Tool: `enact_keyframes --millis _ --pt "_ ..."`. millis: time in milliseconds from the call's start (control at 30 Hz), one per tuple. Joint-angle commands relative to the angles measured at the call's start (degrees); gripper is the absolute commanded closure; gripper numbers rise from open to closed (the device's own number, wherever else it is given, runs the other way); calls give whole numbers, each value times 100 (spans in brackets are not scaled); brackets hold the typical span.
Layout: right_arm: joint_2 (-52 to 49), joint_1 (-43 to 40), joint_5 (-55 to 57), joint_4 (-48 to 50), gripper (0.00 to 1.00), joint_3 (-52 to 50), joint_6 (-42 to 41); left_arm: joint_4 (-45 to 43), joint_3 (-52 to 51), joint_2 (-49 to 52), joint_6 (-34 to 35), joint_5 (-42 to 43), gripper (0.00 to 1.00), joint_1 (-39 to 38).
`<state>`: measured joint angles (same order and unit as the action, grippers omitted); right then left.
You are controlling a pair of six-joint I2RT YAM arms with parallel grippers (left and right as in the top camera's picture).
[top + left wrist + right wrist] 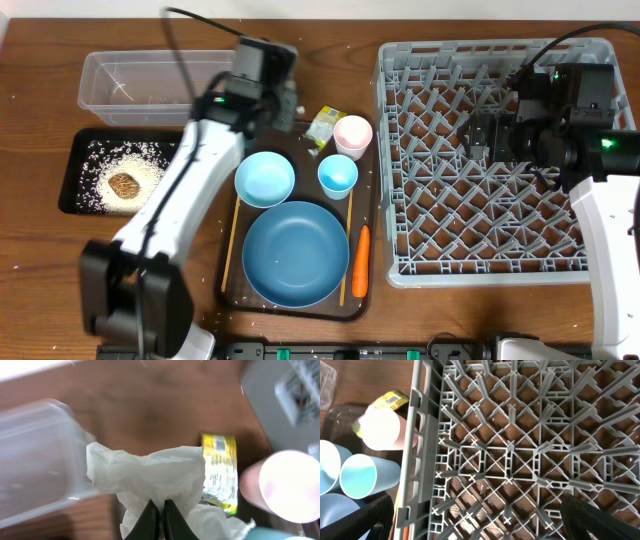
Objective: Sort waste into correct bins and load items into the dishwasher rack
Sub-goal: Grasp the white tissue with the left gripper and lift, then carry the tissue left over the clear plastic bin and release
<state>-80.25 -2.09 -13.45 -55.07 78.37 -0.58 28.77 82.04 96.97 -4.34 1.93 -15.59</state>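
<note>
**Beside the tub (35, 460): tissue (150, 472) in the left pincer (159, 510)**

Over the table, the left pincer is clamped shut on the crumpled white tissue. It holds it between the clear tub and the yellow-green wrapper (220, 470). A pink cup (287, 485) stands just past the wrapper. The right pincer (488, 137) hangs wide open over the rack (420, 460).

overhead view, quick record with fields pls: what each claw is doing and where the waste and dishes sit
left claw: shut on crumpled tissue, beside clear tub
right claw: open, over dishwasher rack
black tray: rice, brown lump
serving tray: plate, bowl, blue cup, pink cup, carrot, chopsticks
wrapper: beside pink cup
</note>
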Motion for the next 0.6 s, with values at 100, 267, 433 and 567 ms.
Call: enact_keyframes --millis 100,267,433,567 --pt "-57 -52 -7 0 1 15 66 -326 81 48 48 -256 94 667" --pt "-57 -52 -7 15 1 15 63 -951 81 225 28 -258 94 1185" --pt "-66 -52 -4 0 1 15 63 -1556 81 645 28 -258 94 1587" --pt "-72 -52 -7 2 1 15 63 -1834 81 1049 28 -260 60 1694"
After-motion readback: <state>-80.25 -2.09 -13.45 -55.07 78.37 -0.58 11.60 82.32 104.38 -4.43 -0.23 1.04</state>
